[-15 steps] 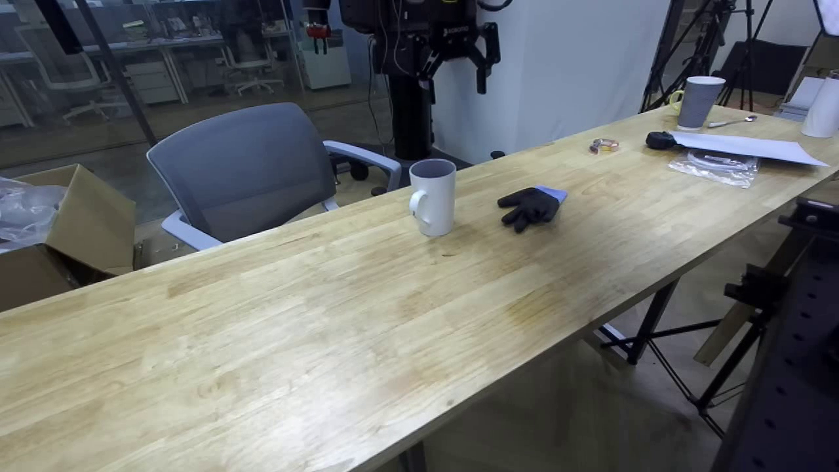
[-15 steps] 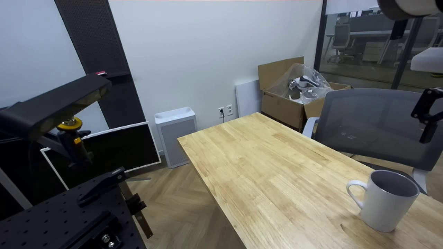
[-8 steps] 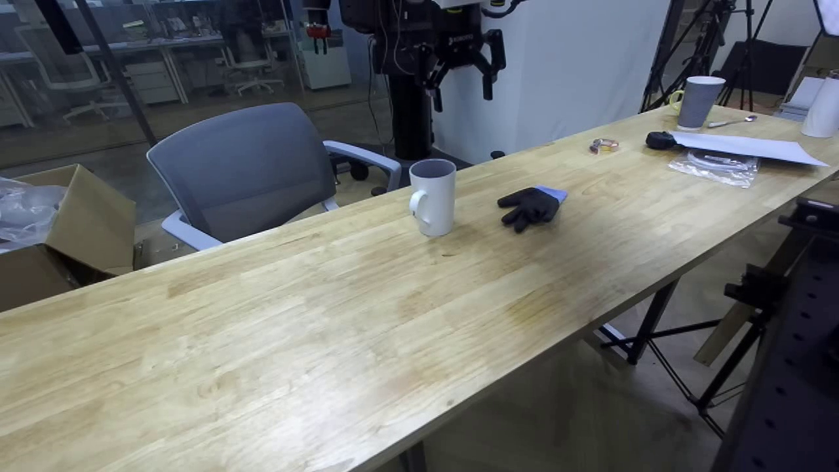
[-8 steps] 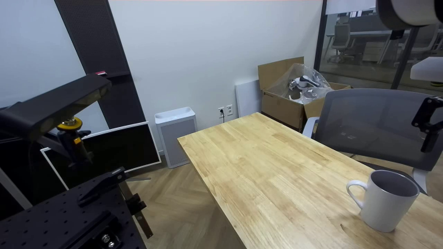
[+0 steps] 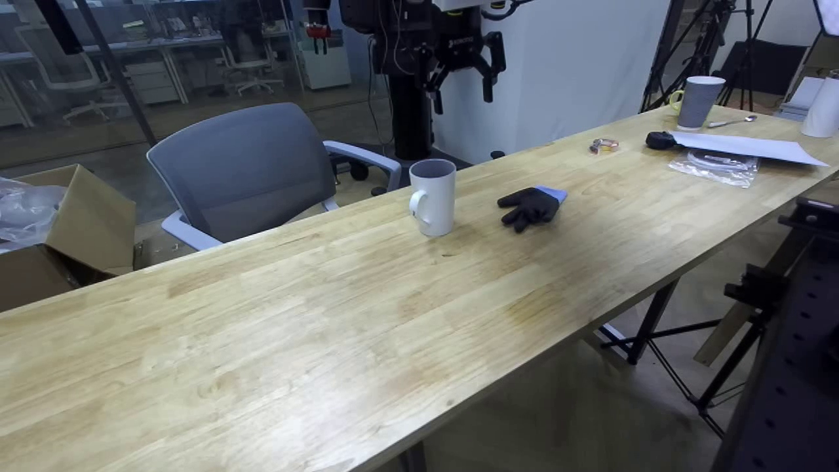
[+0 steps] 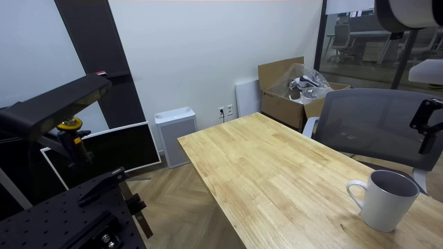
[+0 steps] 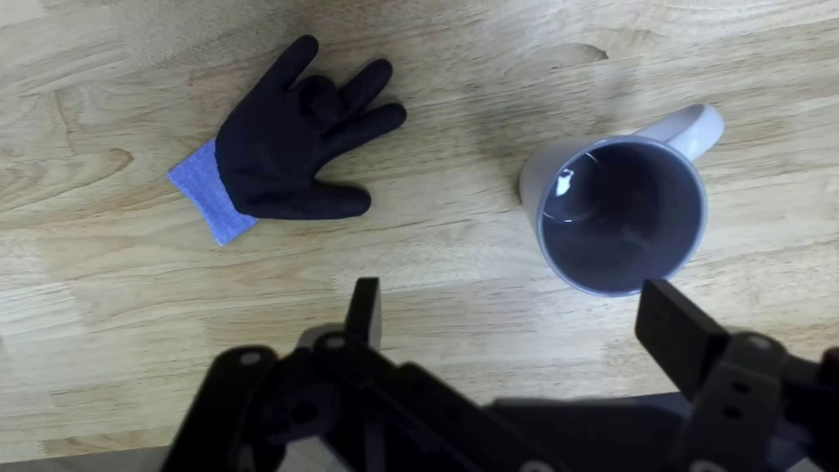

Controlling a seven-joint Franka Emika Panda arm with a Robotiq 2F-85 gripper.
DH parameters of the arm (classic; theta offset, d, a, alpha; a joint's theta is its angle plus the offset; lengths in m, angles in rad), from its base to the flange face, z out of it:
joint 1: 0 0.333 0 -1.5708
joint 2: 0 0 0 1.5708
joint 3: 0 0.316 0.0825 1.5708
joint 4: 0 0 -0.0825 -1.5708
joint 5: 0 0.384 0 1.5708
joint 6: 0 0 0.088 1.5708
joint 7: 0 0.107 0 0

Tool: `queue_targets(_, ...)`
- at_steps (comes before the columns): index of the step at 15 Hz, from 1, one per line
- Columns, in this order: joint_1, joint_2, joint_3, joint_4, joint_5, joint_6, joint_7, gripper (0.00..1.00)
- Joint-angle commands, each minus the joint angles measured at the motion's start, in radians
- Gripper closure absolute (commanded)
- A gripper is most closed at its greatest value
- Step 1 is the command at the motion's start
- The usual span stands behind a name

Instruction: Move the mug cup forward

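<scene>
Arrangement on the table (image 5: 314, 328) in an exterior view: the mug (image 5: 440, 206) stands toward the far edge, with a glove (image 5: 532, 207) to its right, a chair (image 5: 255, 170) beyond that edge to its left, and a box (image 5: 98, 223) farther left. At the right end, a cup (image 5: 700, 105) stands on the far side, a spoon (image 5: 727, 122) just to its right, a sheet of paper (image 5: 754, 145) nearer, and a plastic bag (image 5: 724, 174) along the sheet's near side. The claw (image 5: 463, 101) hangs apart from the mug, higher and to its far side; in the wrist view the glove lies left of the mug.
</scene>
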Motion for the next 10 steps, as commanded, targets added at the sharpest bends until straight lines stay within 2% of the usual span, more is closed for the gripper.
queue_targets(1,-0.003,0.030,0.009,0.000,-0.011,0.016,0.015,0.00)
queue_targets(5,-0.003,0.068,0.011,0.007,-0.010,0.026,0.015,0.00)
queue_targets(10,-0.011,0.109,0.023,0.005,0.011,0.109,0.016,0.00)
